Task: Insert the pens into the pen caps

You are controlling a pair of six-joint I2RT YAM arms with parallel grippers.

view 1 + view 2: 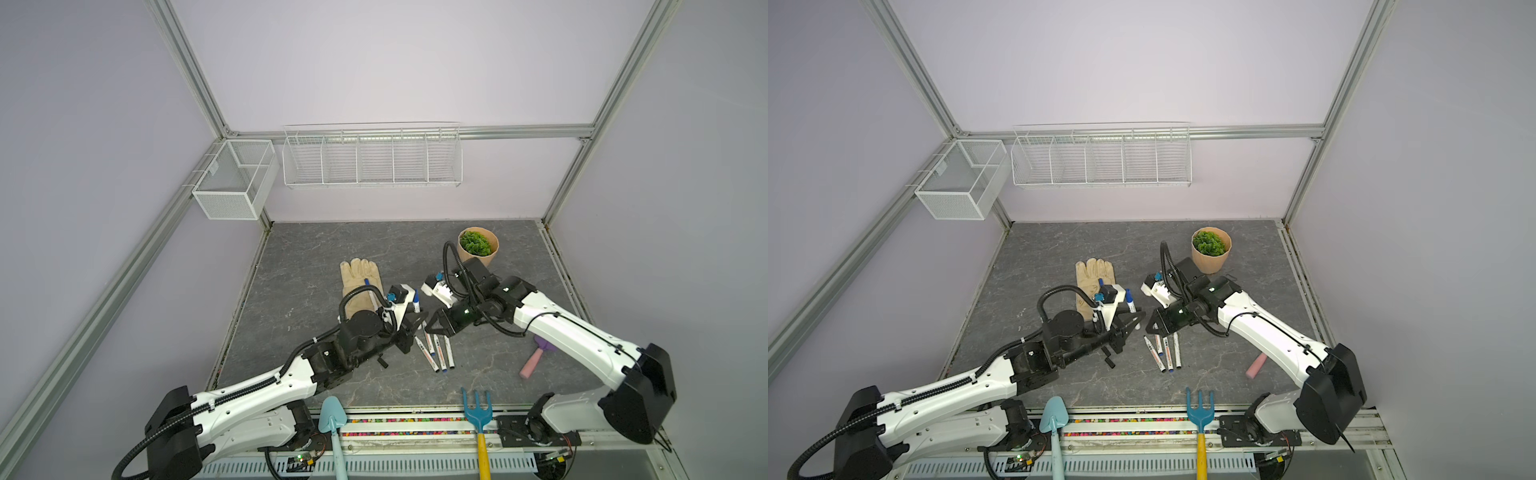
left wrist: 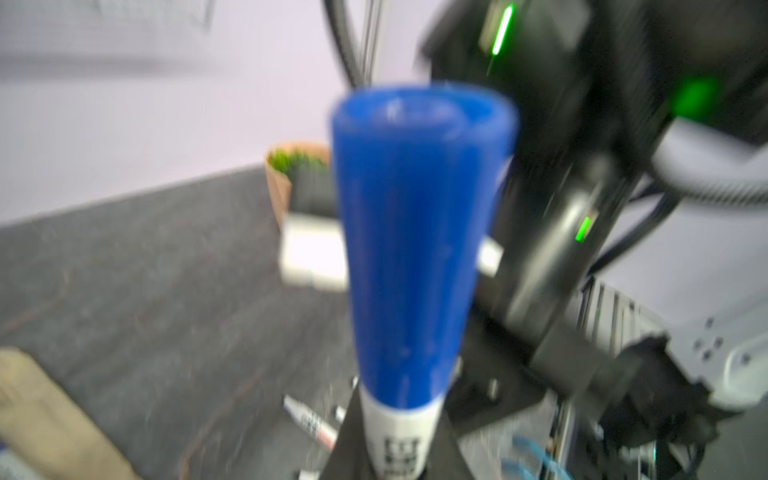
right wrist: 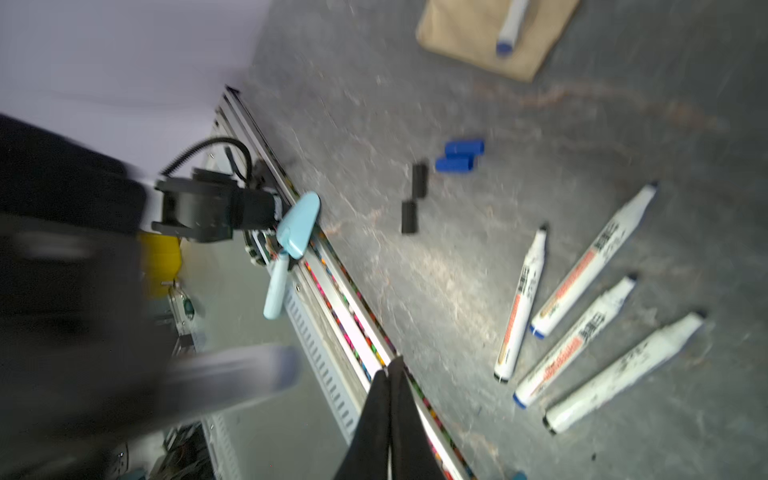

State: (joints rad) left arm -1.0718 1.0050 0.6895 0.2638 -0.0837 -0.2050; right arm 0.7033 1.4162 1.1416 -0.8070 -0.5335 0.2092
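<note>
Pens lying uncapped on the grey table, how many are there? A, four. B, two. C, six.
A: the right wrist view shows four uncapped pens lying close together on the table, and both top views show the same group of four.

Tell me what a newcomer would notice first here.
The blue-capped pen fills the left wrist view, clamped in the left gripper. Near the middle of the dark table, four uncapped pens lie fanned out by the shut, empty right gripper. Loose blue caps and black caps lie close by.
</note>
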